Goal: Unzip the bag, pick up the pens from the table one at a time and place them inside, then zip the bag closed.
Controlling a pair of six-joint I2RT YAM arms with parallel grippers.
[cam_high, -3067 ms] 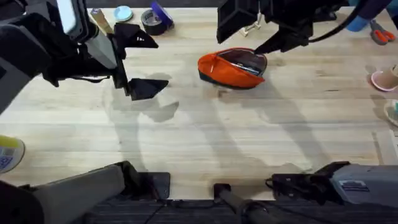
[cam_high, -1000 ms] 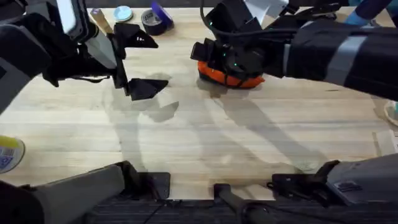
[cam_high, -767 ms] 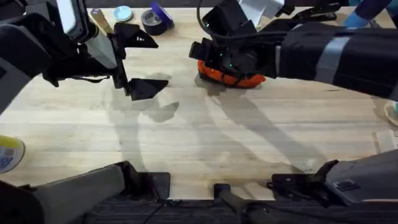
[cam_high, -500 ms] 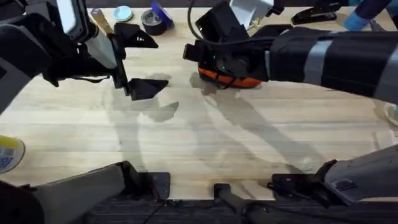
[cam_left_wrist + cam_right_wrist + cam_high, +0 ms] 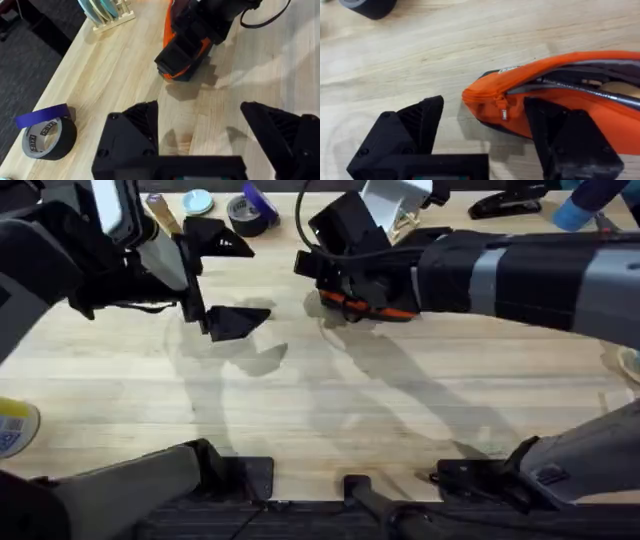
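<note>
Overhead, the right arm has swept in from the far right over the last few seconds and now reaches across the middle, its dark body covering most of the bag (image 5: 370,308), which lies on the far centre of the table (image 5: 330,410) where it was before. In the right wrist view the right gripper (image 5: 485,132) is spread open, straddling the bag's (image 5: 560,100) left end, with the small zipper pull (image 5: 503,111) hanging between its fingers; nothing is pinched yet. The zipper mouth gapes, and a slim dark pen (image 5: 590,92) lies inside, so the loading looks finished and the closing step appears to be starting: the pull needs to be clamped and drawn along the bag's length. The left gripper (image 5: 232,280) has not moved, hovering released and empty over bare wood at the left, well apart from the bag. A tape roll (image 5: 47,137) sits on the table's far edge behind it.
</note>
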